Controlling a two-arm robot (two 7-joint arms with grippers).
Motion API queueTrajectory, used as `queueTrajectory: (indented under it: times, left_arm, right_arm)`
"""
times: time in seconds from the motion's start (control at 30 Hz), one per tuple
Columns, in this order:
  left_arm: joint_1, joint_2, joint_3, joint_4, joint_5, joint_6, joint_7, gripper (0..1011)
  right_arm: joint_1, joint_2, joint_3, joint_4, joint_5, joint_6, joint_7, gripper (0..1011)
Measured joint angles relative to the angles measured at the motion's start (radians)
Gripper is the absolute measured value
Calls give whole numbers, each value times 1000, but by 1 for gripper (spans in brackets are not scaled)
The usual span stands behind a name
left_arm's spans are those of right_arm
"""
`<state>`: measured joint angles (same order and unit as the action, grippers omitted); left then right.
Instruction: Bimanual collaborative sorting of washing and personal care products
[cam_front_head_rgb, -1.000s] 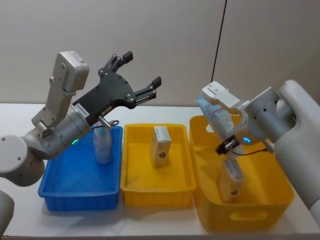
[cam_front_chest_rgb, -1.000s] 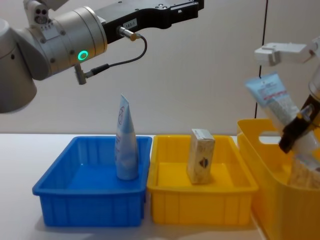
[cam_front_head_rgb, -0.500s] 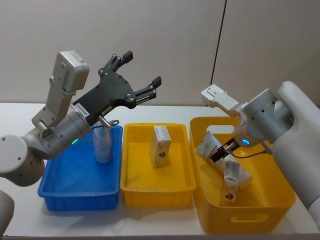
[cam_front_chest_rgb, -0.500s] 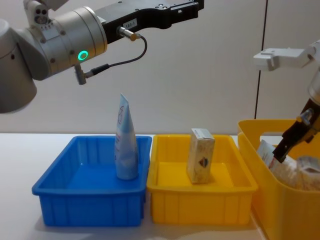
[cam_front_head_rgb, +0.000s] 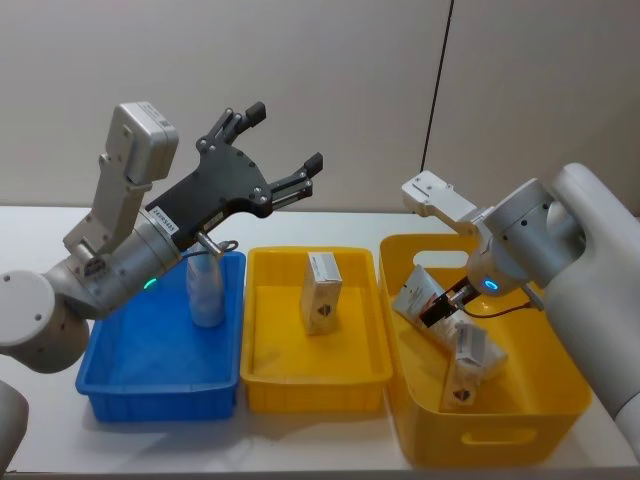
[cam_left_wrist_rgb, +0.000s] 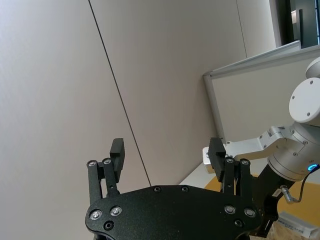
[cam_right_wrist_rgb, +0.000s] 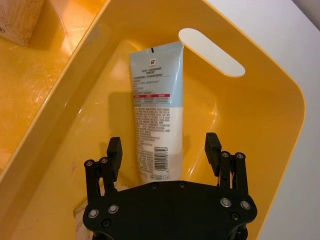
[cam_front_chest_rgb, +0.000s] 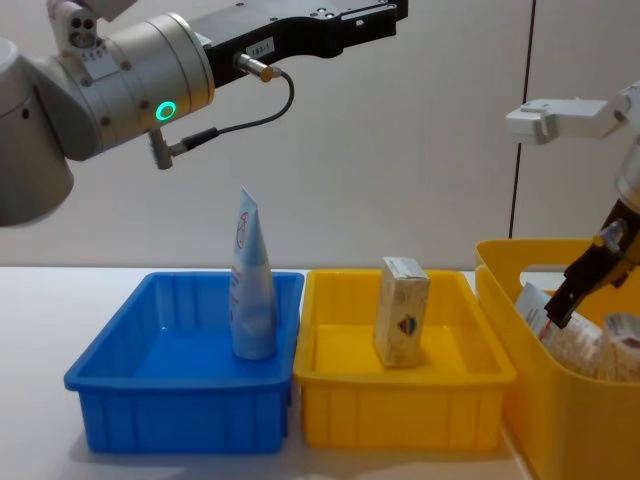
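My right gripper (cam_right_wrist_rgb: 163, 146) hangs open inside the large yellow basket (cam_right_wrist_rgb: 280, 90), just above a pale-blue and white tube (cam_right_wrist_rgb: 154, 117) that leans against the basket's wall. The head view shows this tube (cam_front_head_rgb: 412, 292) next to the right gripper (cam_front_head_rgb: 441, 304), with a beige carton (cam_front_head_rgb: 468, 358) lying beside them. Another tube (cam_front_head_rgb: 206, 292) stands upright in the blue bin (cam_front_head_rgb: 150, 385). A carton (cam_front_head_rgb: 322, 290) stands in the middle yellow bin (cam_front_head_rgb: 310, 385). My left gripper (cam_front_head_rgb: 285, 135) is raised high above the bins, open and empty.
The three containers stand side by side on a white table (cam_front_head_rgb: 40, 225), close to a grey wall. The chest view shows the blue bin (cam_front_chest_rgb: 180, 415), the yellow bin (cam_front_chest_rgb: 400, 415) and the basket (cam_front_chest_rgb: 575, 420) in a row, rims nearly touching.
One second ago my right gripper held the tube up above the basket. It has opened and let the tube go. The left arm has not moved.
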<state>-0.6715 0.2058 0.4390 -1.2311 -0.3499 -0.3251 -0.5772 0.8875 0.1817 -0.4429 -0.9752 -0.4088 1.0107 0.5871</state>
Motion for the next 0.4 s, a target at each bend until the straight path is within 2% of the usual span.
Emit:
queueTrajectory:
  times: [0.4]
  left_arm:
    - [0, 0, 0, 0, 0, 0, 0, 1001]
  right_arm:
    - [1, 0, -1, 2, 0, 1, 0, 1003]
